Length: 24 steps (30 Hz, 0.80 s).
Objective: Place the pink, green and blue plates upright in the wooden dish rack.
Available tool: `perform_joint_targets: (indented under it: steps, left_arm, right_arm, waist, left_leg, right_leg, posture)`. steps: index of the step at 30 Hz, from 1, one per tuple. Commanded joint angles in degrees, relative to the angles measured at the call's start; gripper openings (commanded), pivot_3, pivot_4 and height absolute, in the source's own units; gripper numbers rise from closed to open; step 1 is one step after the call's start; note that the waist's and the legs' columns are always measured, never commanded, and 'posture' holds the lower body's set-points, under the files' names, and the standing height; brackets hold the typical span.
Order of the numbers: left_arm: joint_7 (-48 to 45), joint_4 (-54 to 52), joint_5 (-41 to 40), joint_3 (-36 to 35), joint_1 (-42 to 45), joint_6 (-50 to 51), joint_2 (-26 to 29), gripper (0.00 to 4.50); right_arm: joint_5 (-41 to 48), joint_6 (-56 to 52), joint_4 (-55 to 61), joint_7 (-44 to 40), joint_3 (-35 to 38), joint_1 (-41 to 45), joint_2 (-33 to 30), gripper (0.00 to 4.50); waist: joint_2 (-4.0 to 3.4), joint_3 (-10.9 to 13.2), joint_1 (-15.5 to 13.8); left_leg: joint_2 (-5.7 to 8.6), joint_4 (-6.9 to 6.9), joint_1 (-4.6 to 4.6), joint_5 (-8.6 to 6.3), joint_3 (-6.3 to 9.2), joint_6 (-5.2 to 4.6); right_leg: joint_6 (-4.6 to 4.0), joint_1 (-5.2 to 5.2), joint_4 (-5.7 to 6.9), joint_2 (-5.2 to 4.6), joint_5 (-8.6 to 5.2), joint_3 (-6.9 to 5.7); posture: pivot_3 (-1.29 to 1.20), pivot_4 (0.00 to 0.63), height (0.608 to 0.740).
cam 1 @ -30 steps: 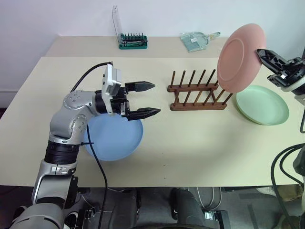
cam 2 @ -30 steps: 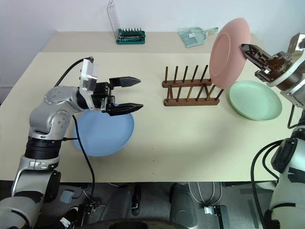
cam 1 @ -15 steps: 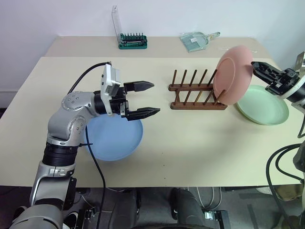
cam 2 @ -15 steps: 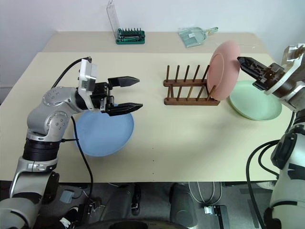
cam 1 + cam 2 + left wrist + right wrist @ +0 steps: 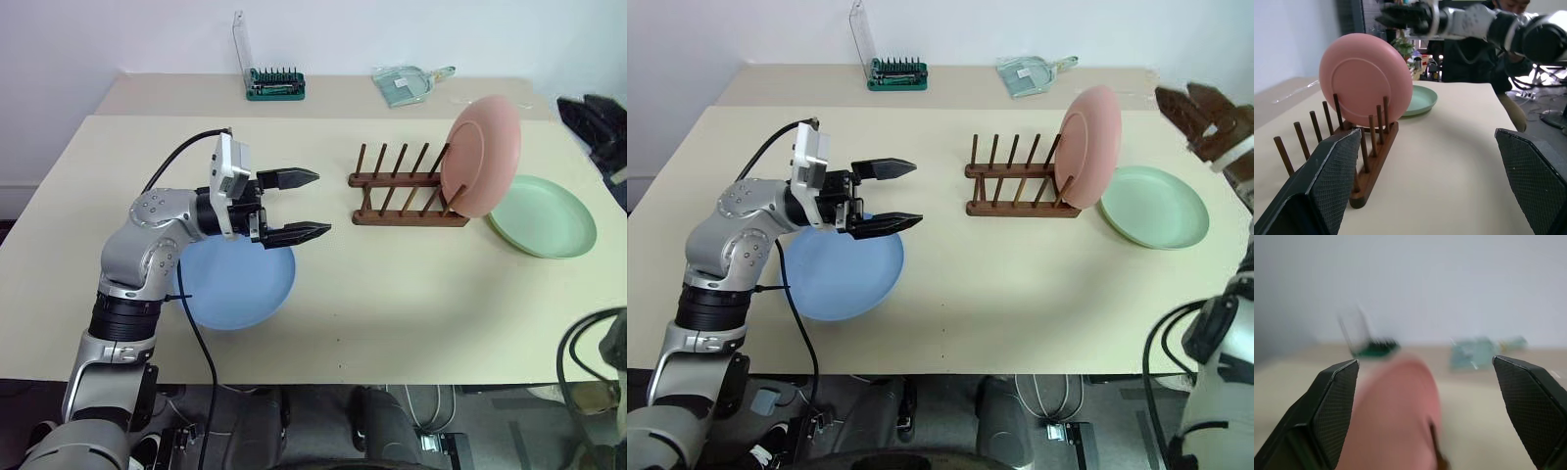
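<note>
Left wrist view, salmon pink plate [image 5: 1365, 78] upright in rack [image 5: 1371, 161], both grippers' fingers apart

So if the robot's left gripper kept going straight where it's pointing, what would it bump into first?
Probably the wooden dish rack, at its empty pegs. The open left gripper points along the table toward it, with bare tabletop between; height is hard to judge.

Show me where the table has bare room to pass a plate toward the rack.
Bare patches: the near strip of table from the blue plate across to below the green plate, and the stretch between the open left gripper and the rack. The rack's left slots stand empty. Crowded: its right end, where the pink plate stands beside the green plate.
</note>
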<state>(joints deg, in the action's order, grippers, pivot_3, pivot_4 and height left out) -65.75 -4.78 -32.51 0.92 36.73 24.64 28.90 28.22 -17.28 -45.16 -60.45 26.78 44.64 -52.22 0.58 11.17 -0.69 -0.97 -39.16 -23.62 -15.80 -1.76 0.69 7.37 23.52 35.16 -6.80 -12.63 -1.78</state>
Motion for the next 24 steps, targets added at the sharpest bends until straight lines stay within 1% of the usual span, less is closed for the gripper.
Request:
perform_joint_targets:
  steps: [1,3,4,6,9,11,17,22,23,24]
  left_arm:
    - [0.41,-1.28,-0.13,-0.38,0.65,-1.71,-0.56,4.5]
    - [0.35,-0.12,0.39,-0.3,1.53,-2.38,-0.75,4.5]
    - [0.41,0.62,0.59,-0.3,2.2,-2.68,-0.98,4.5]
    - [0.2,1.45,0.65,-0.13,2.98,-3.11,-1.42,4.5]
    - [-0.22,1.4,1.54,1.16,3.07,-4.01,-2.17,4.5]
    - [-0.16,1.49,2.46,1.79,2.95,-4.92,-2.5,4.5]
    - [0.44,-1.77,2.12,3.04,1.29,-3.91,-2.86,4.5]
    - [1.25,-3.07,1.99,2.97,0.56,-3.29,-2.73,4.5]
    - [1.37,-3.29,2.02,2.97,0.46,-3.21,-2.59,4.5]
    - [1.43,-3.43,2.06,2.95,0.38,-3.18,-2.43,4.5]
  right_arm:
    - [-2.68,2.0,8.77,3.26,0.87,-6.12,-3.88,4.46]
    - [-8.09,3.35,13.41,3.72,-2.66,-14.33,-6.29,4.46]
    - [-8.62,3.53,16.24,3.49,-2.93,-18.04,-6.36,4.46]
    - [-5.83,-2.0,20.48,4.27,-1.76,-21.36,-5.41,4.46]
    - [-7.08,-4.29,21.8,4.14,-4.62,-24.3,-4.83,4.46]
    - [-8.02,-4.37,20.9,4.64,-6.17,-24.38,-4.35,4.46]
    - [-11.71,-2.13,12.64,5.94,-12.07,-19.97,-0.35,4.46]
    - [-16.04,1.98,5.57,7.54,-16.01,-16.96,1.41,4.46]
    - [-17.27,3.04,3.53,8.61,-16.81,-15.95,1.64,3.93]
    - [-18.43,4.23,1.97,9.65,-17.52,-15.14,1.64,3.59]
  waist:
    - [-0.05,-0.01,0.06]
    - [-0.08,-0.01,-0.09]
    - [-0.07,-0.01,-0.11]
    - [-0.06,-0.02,0.2]
    - [-0.07,-0.03,0.83]
    - [-0.07,-0.03,1.24]
    - [-0.07,-0.03,1.36]
    - [-0.08,-0.03,1.21]
    - [-0.08,-0.03,1.28]
    - [-0.08,-0.03,1.34]
  left_leg:
    - [0.0,0.0,0.01,0.0,-0.01,0.0]
    - [0.0,0.01,0.02,0.0,0.0,0.0]
    - [0.0,0.03,0.02,0.0,0.01,-0.01]
    - [-0.01,0.02,0.04,0.0,0.01,-0.01]
    - [0.0,-0.01,0.12,0.0,-0.03,-0.01]
    - [-0.01,0.0,0.14,0.0,0.0,-0.01]
    - [0.0,0.01,0.13,-0.01,0.0,-0.01]
    - [0.0,0.0,0.13,0.0,0.0,-0.01]
    - [0.0,0.01,0.13,-0.01,0.0,-0.01]
    - [0.0,0.01,0.13,-0.01,0.0,-0.01]
  right_leg:
    - [0.0,0.01,0.02,0.0,0.0,0.02]
    - [0.0,0.02,0.03,0.0,0.0,0.02]
    - [0.0,0.02,0.03,0.0,-0.01,0.01]
    - [0.01,-0.01,0.01,0.0,-0.02,0.0]
    - [0.01,-0.04,0.04,0.0,-0.01,0.08]
    - [0.0,-0.06,0.05,0.01,-0.02,0.07]
    - [0.0,-0.05,0.03,0.01,-0.02,0.07]
    - [0.01,-0.07,0.02,0.0,-0.02,0.07]
    - [0.01,-0.07,0.02,0.0,-0.02,0.07]
    - [0.01,-0.07,0.01,0.0,-0.02,0.07]
  posture:
    - [0.0,0.15,0.724]
    - [0.0,0.15,0.724]
    - [0.0,0.15,0.724]
    - [0.0,0.15,0.724]
    - [0.0,0.15,0.724]
    - [0.0,0.15,0.724]
    - [0.0,0.15,0.724]
    - [0.0,0.15,0.724]
    - [0.0,0.15,0.724]
    - [0.0,0.15,0.724]
